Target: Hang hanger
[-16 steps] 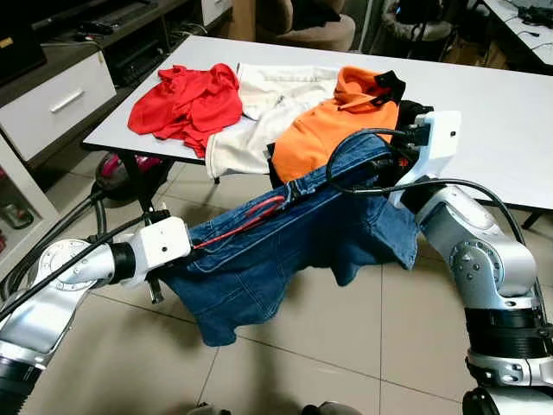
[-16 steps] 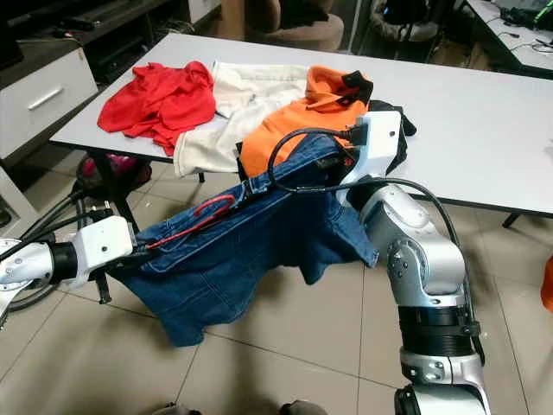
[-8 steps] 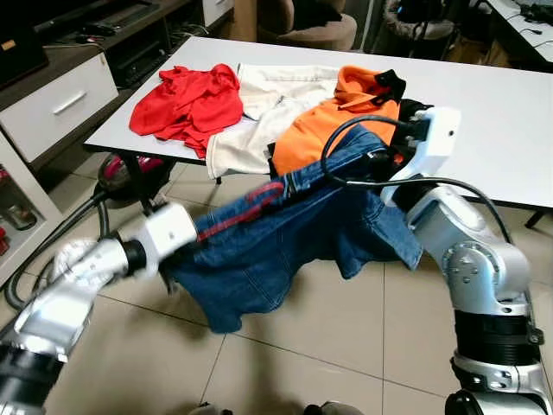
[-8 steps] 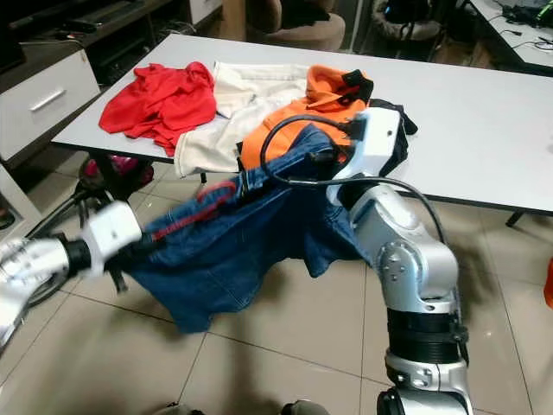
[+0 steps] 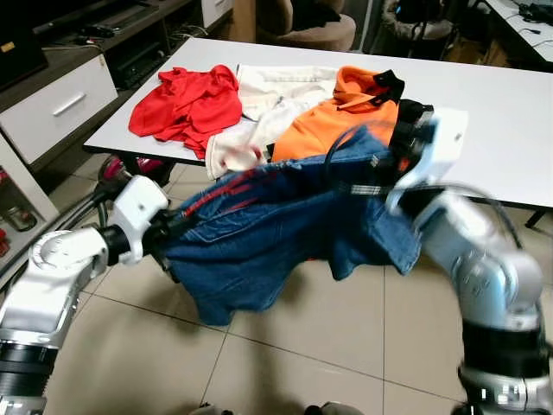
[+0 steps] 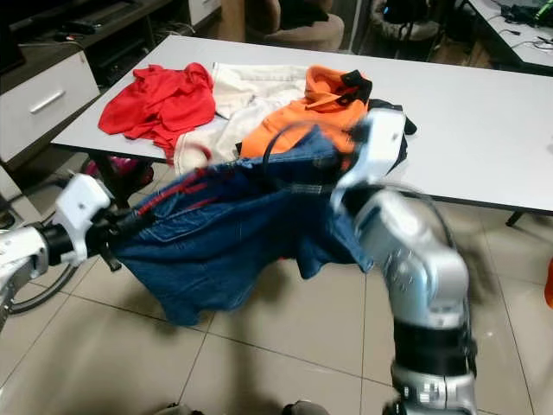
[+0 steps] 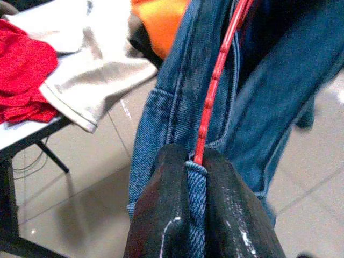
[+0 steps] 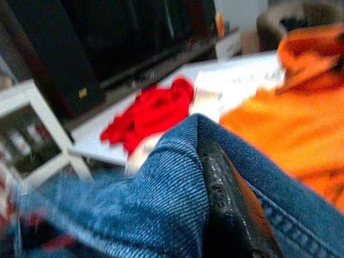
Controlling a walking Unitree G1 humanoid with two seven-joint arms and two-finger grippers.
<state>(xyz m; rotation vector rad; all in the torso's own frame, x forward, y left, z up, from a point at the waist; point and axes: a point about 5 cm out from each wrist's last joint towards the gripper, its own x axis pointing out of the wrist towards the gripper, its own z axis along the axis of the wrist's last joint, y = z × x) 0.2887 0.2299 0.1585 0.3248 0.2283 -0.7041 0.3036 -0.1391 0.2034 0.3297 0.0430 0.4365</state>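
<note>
Blue jeans (image 5: pixel 276 233) hang stretched between my two grippers above the tiled floor, just in front of the white table (image 5: pixel 501 104). A thin red hanger (image 7: pixel 215 80) runs along the waistband. My left gripper (image 7: pixel 196 166) is shut on a denim fold, the red hanger bar coming out between its fingers; in the left eye view it is at the jeans' left end (image 5: pixel 168 238). My right gripper (image 5: pixel 389 160) holds the other end near the table edge, denim draped over its black finger (image 8: pixel 220 188). The right arm is blurred.
A red garment (image 5: pixel 186 99), a white garment (image 5: pixel 268 104) and an orange shirt (image 5: pixel 337 121) lie on the table. A cabinet with a white drawer (image 5: pixel 52 108) stands to the left. A pink object (image 5: pixel 117 169) and cables lie under the table.
The left gripper has risen and pulled left, lifting the jeans' left end toward table height. The right arm is now moving and blurred, its end of the jeans still near the table edge.
</note>
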